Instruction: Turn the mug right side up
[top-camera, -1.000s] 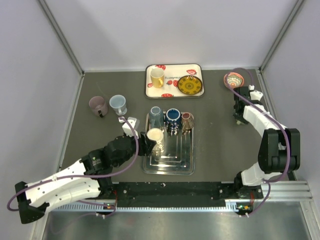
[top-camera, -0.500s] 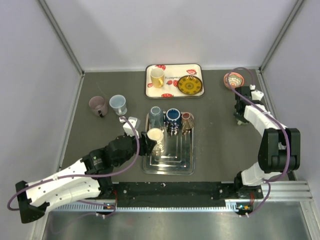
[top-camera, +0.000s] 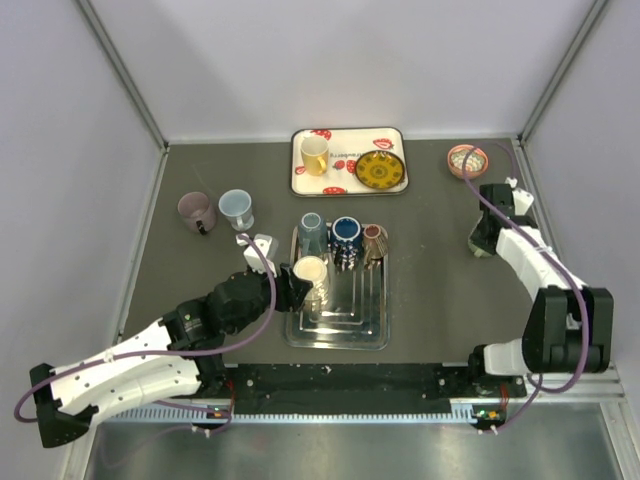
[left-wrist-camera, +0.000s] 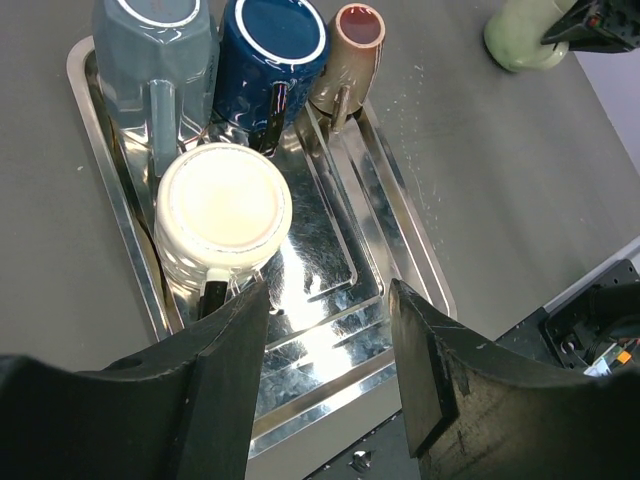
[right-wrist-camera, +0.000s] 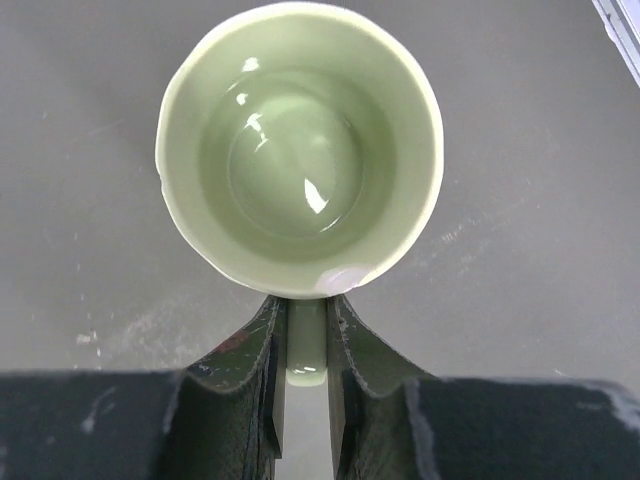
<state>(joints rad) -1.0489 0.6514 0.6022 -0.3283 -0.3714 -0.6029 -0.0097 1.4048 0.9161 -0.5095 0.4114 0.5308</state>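
A pale green mug is held tilted over the dark table, its mouth facing my right wrist camera. My right gripper is shut on its handle, one finger on each side. From above, this mug is mostly hidden under the right gripper at the right of the table. My left gripper is open over the steel tray, with nothing between its fingers. Just ahead of it a cream mug stands upside down, its handle toward the left finger.
On the steel tray a grey-blue mug, a dark blue mug and a brown cup stand upside down. A white tray at the back holds a yellow mug and plate. A pink bowl sits back right. Two mugs stand left.
My right gripper has shut on the green mug's handle, and the right arm has shifted slightly right. The left arm has barely moved.
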